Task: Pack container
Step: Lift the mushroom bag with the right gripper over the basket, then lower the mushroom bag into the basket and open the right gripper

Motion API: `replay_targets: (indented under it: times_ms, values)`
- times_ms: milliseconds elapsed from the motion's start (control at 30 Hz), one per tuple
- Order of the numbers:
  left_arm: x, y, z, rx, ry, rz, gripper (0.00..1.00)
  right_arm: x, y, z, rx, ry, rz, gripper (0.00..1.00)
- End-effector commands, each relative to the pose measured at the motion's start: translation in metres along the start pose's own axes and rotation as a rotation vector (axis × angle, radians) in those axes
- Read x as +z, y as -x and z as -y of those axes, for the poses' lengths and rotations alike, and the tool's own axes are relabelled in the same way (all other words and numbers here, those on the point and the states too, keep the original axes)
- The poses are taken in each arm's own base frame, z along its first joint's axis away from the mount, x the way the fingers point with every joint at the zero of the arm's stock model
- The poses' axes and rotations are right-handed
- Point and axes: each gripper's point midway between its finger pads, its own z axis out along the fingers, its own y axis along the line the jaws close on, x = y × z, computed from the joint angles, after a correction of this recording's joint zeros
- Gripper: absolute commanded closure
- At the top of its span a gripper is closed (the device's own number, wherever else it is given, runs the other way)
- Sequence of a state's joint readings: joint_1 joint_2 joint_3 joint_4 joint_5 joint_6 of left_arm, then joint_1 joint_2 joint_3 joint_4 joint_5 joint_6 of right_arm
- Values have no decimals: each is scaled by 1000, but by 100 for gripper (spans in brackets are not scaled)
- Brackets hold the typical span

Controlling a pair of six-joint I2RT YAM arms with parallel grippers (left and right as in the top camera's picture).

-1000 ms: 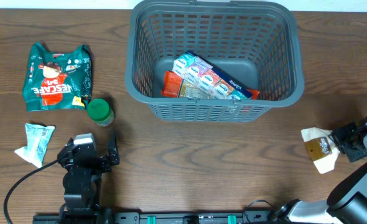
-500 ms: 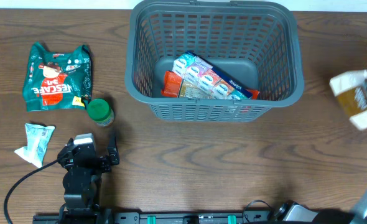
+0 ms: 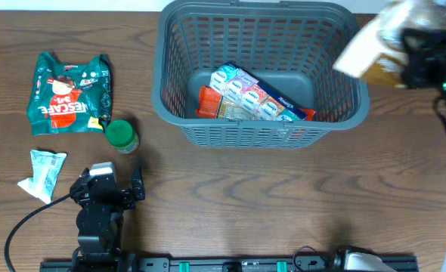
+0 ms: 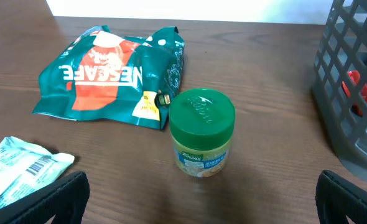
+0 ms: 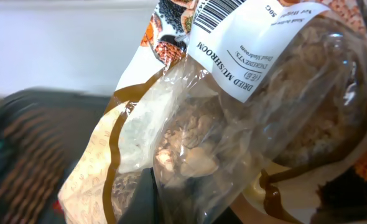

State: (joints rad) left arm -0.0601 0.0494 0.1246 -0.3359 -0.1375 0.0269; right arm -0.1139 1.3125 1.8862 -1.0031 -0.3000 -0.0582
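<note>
The dark grey basket (image 3: 342, 113) stands at the back centre, with a red packet (image 3: 210, 103) and a multipack of small cartons (image 3: 257, 94) inside. My right gripper (image 3: 423, 49) is shut on a bag of dried mushrooms (image 3: 374, 47) and holds it in the air over the basket's right rim. The bag fills the right wrist view (image 5: 246, 112). My left gripper (image 4: 196, 214) is open and empty, low over the table, in front of a green-lidded jar (image 4: 202, 134).
A green Nescafe bag (image 3: 69, 92) lies at the far left, also in the left wrist view (image 4: 109, 68). The jar (image 3: 121, 137) stands just below it. A small pale green packet (image 3: 43, 174) lies at the left front, also in the left wrist view (image 4: 22, 171).
My right gripper has lifted the mushroom bag from the table at the right and carried it up and back to the basket's right rim. The left arm has not moved.
</note>
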Motion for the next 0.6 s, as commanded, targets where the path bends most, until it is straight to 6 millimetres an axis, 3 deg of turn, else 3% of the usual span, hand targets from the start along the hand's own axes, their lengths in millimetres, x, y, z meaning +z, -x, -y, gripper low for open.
replay_targets:
  times_ms: [0, 133, 300, 567]
  values:
    - [2, -9, 0, 7, 3, -19, 2, 1, 8, -48, -164, 118, 28, 99]
    - [2, -9, 0, 7, 3, -20, 2, 23, 3, -67, -215, 85, -6, 99]
    - [2, -9, 0, 7, 3, -19, 2, 71, -19, -57, -193, -35, -119, 99]
    - [2, -9, 0, 7, 3, -19, 2, 136, -57, -52, -127, -53, -260, 99]
